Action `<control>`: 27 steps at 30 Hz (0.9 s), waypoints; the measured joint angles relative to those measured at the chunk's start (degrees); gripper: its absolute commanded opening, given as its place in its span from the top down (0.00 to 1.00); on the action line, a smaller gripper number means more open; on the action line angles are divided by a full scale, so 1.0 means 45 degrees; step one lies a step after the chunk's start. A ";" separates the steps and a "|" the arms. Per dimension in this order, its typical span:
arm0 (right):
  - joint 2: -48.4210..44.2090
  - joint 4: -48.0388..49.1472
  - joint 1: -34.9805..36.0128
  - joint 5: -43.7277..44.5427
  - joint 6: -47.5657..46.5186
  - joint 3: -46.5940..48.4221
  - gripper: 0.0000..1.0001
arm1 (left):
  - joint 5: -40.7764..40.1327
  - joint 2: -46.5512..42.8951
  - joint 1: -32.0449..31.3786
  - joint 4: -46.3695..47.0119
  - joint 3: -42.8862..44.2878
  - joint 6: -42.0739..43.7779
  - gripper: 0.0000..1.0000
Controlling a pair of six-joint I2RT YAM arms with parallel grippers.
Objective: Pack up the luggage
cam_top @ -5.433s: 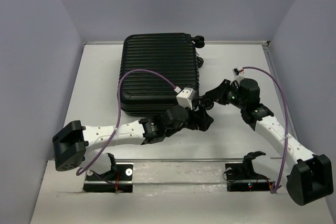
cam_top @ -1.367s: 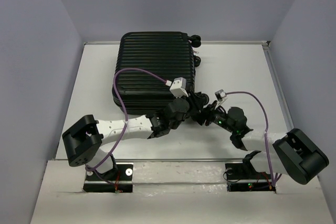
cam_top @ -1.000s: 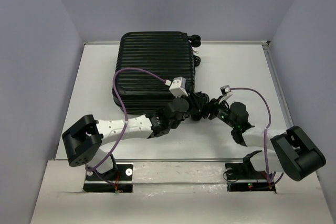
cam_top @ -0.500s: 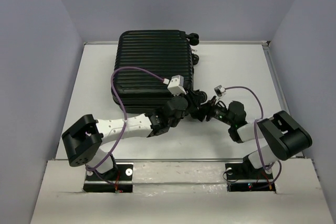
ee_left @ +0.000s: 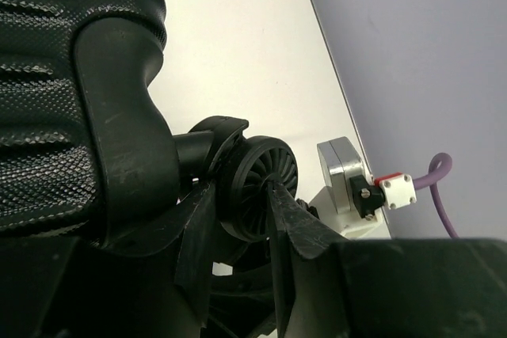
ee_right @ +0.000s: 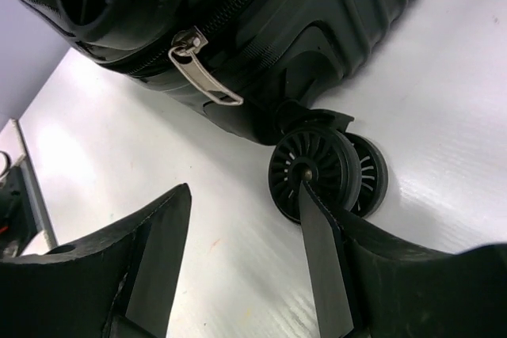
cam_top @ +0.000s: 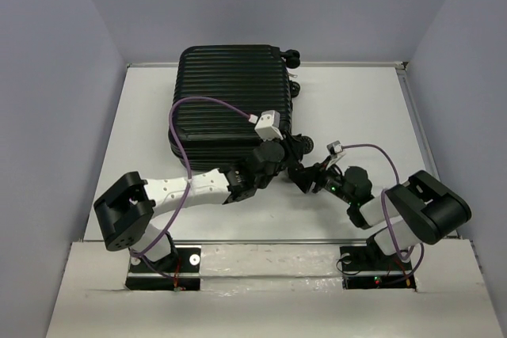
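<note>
No readable text, brand, number or sign in any view. Luggage point(cam_top: 230, 100) shell is plain ribbed black, and its zipper pull point(ee_right: 202, 77) has no legible marking.

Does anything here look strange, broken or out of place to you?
Nothing looks broken or spilled. One oddity: the left gripper is pinching a corner wheel of the closed suitcase, while the right gripper hangs open beside it.

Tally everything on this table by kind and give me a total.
Black ribbed hard-shell suitcase: 1
White-and-black robot arms: 2
Purple cables: 2
Total: 5
</note>
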 measured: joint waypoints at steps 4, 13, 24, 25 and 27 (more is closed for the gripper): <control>-0.0058 0.0024 0.0107 0.0525 -0.0520 0.0039 0.36 | 0.0194 0.0058 0.0092 -0.0097 0.0112 -0.0005 0.79; -0.0015 0.0058 0.0806 0.1248 -0.1462 0.1200 0.41 | 0.0437 0.0058 0.0170 -0.0180 0.0136 -0.0005 0.77; 0.1593 0.0219 0.1088 0.1773 -0.1783 0.1919 0.54 | 0.0743 0.0058 0.0330 -0.0466 0.0277 0.0000 0.76; 0.1676 0.0199 0.1127 0.1885 -0.1783 0.1991 0.55 | 0.0748 0.0058 0.0335 -0.0466 0.0277 0.0000 0.76; 0.1744 0.0155 0.1171 0.2035 -0.1783 0.2103 0.55 | 0.0753 0.0058 0.0340 -0.0437 0.0277 -0.0010 0.77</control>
